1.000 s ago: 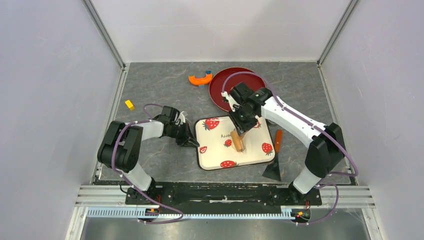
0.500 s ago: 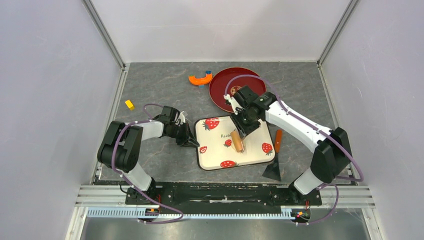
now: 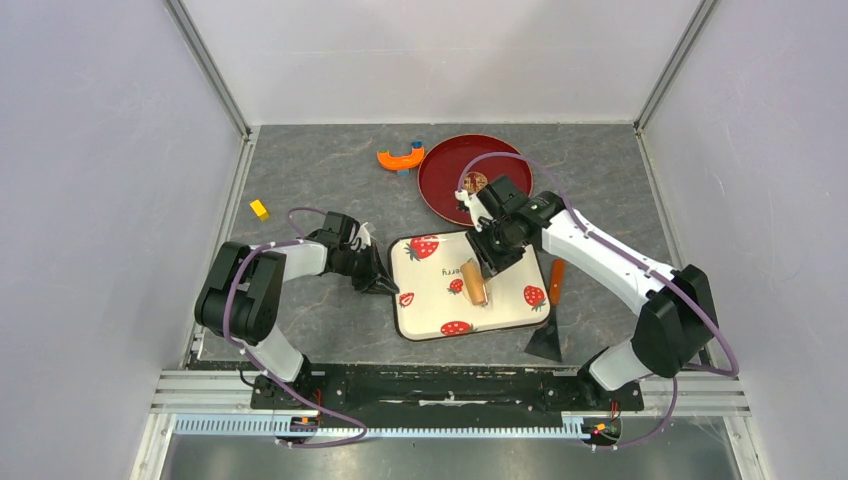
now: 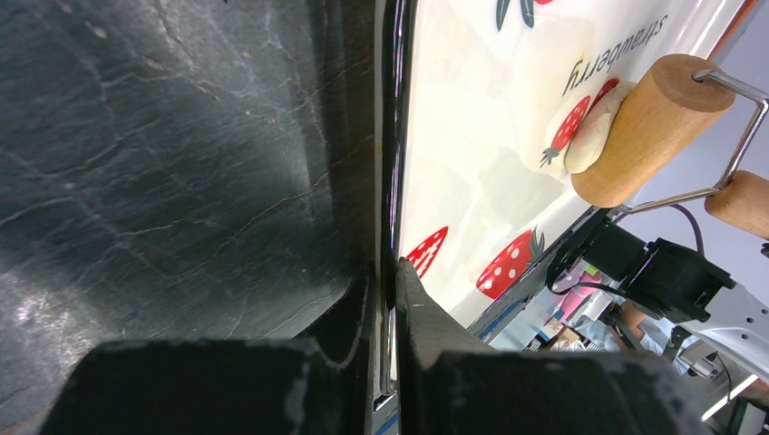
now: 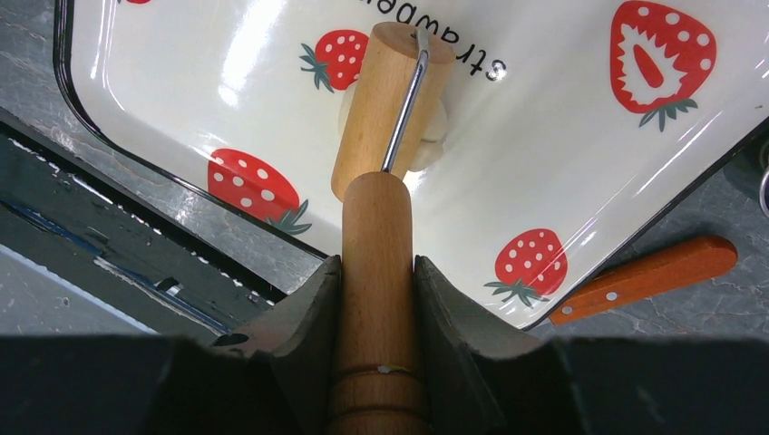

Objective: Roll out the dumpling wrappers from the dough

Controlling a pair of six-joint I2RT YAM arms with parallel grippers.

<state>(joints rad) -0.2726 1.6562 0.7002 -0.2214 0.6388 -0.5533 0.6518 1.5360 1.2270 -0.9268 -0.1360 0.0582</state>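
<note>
The right gripper [image 5: 376, 281], squeezing the tan wooden roller [image 5: 385, 104], has lowered it onto the small pale dough lump [image 4: 589, 140]. The left gripper [image 4: 388, 281] still pinches the white strawberry tray [image 4: 453, 181]. Rolling can start.

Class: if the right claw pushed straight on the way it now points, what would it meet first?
Probably the strawberry tray: the right claw grips the roller, whose cylinder sits on the dough there. Depth is unclear.
</note>
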